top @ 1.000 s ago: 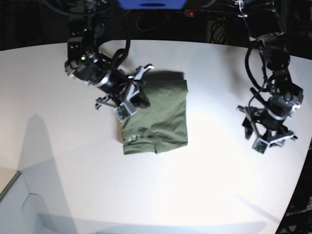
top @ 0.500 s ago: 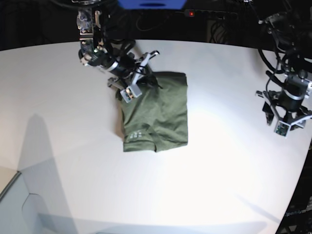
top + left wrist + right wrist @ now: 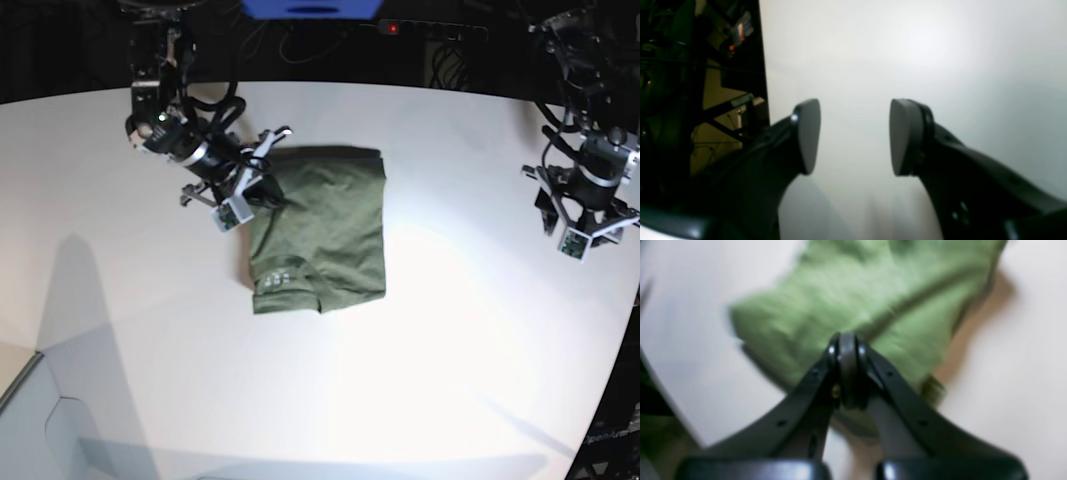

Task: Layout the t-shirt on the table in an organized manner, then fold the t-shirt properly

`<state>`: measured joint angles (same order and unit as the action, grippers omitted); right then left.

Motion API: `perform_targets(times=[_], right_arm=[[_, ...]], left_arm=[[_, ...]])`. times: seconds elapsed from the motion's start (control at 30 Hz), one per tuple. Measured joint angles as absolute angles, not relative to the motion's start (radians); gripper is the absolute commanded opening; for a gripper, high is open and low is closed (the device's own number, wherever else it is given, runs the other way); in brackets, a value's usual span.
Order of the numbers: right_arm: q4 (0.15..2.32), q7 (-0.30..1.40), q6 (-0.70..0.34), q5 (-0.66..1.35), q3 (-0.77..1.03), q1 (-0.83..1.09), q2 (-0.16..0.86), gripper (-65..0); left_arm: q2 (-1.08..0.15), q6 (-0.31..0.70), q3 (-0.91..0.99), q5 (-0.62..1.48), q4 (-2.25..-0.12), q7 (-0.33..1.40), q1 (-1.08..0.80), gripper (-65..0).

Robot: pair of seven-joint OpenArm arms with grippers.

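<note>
The shirt [image 3: 322, 232] lies folded into a compact, roughly rectangular block on the white counter [image 3: 430, 380], its neck end with the pale label toward the near edge in the base view. It sits just beside the right hand [image 3: 262, 192], which hovers at the shirt's far corner on that hand's side.

In the right wrist view the right hand [image 3: 847, 350] has its two fingers [image 3: 826, 373] pressed together at the tips, with no cloth seen between them. The shirt [image 3: 853, 296] spreads out beyond and below the fingertips, blurred, with a long crease running across it and bare counter [image 3: 1023, 373] to either side. Whether the tips touch the fabric cannot be told from these views.

The left hand [image 3: 585, 215] is well apart from the shirt, over bare counter near the counter's edge on its own side. In the left wrist view the left hand [image 3: 853, 136] has its fingers [image 3: 806, 133] standing apart with a clear gap, and nothing lies between the pads. Only plain white counter [image 3: 907, 50] shows beyond them, with the dark edge of the counter and some cluttered framework off to one side.

The shirt shows soft wrinkles across its upper layer, and its edge toward the left hand is fairly straight. The folded edge farthest from the label lies closest to the right hand.
</note>
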<state>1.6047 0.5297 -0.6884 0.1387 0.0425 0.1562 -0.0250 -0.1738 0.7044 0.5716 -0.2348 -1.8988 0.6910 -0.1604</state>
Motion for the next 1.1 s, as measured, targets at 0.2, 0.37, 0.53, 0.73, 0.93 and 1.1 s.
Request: perform_targets(times=[0.2, 0.37, 0.53, 0.73, 0.93, 1.1], right_arm=[[1.554, 0.482, -0.687, 0.134, 0.098, 0.162, -0.026, -65.0], [1.806, 0.485, -0.689, 0.123, 0.104, 0.283, -0.033, -65.0], [2.018, 0.454, -0.692, 0.142, 0.102, 0.399, -0.055, -65.0], [1.999, 0.485, -0.691, 0.119, 0.356, 0.514, -0.083, -65.0], [1.989, 0.489, -0.693, 0.127, 0.583, 0.608, -0.156, -65.0], [1.928, 0.478, -0.693, 0.199, 0.638, 0.643, -0.159, -65.0]], left_arm=[[-0.174, 0.705, 0.571, -0.232, -1.899, 0.69, -0.202, -32.5], [-0.173, 0.705, 0.573, -0.231, -1.899, 0.688, -0.226, -32.5], [-0.161, 0.704, 0.575, -0.161, -1.911, 0.683, -0.257, -35.1], [-0.106, 0.704, 0.662, -0.015, -1.948, 0.696, -0.363, -61.5], [-0.017, 0.702, 0.782, 0.076, -1.973, 0.697, -0.457, -64.9], [-0.002, 0.7, 0.783, 0.134, -1.97, 0.689, -0.554, -64.8]])
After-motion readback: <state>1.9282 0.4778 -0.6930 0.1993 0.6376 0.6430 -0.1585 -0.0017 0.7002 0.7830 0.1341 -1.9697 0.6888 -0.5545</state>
